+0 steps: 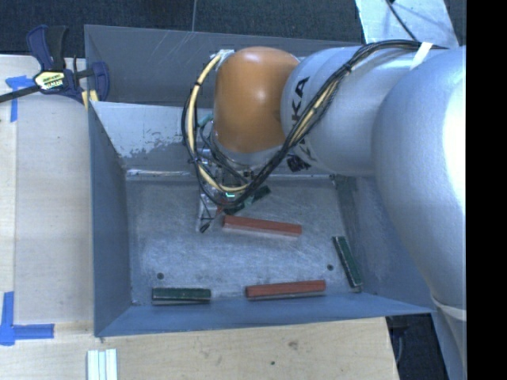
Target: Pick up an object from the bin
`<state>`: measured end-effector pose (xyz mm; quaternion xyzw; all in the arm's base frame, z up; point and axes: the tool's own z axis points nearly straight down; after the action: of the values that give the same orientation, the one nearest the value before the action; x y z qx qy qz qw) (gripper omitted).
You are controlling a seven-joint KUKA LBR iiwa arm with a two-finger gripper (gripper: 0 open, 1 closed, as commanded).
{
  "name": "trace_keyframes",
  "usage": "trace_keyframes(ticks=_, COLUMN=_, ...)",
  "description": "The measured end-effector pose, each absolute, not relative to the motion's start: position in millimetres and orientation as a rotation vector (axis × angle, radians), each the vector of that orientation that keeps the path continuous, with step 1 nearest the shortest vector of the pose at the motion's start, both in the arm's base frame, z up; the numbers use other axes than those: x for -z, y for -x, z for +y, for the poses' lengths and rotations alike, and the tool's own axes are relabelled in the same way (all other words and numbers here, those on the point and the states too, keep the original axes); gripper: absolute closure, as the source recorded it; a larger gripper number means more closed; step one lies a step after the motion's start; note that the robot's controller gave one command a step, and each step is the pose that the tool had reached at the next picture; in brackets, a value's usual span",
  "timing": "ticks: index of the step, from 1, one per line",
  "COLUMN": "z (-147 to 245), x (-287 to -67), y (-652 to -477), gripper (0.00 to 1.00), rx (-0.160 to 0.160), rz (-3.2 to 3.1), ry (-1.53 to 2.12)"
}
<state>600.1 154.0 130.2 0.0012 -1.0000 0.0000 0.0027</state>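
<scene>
My gripper hangs below the orange cover over the middle of the bin floor, its tips just at the left end of a reddish-brown flat bar. That bar lies almost level, stretching to the right from the tips. The wrist and cables hide most of the gripper's body.
A second reddish-brown bar lies along the front wall. A short dark green bar rests at the front left. Another dark green bar leans along the right wall. The big arm covers the bin's upper right.
</scene>
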Motion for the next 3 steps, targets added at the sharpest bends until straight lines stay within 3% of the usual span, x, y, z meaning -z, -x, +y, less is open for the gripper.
trace_keyframes(ticks=1, z=76, x=-170, y=-603.7, gripper=0.00, rx=-0.001, rz=-3.125, ry=0.388)
trace_keyframes(ticks=2, z=39, x=-68, y=-590.8, gripper=0.00, rx=-0.001, rz=-3.139, ry=0.230)
trace_keyframes(ticks=3, z=41, x=-76, y=-595.1, gripper=1.00, rx=0.003, rz=-3.151, ry=0.231)
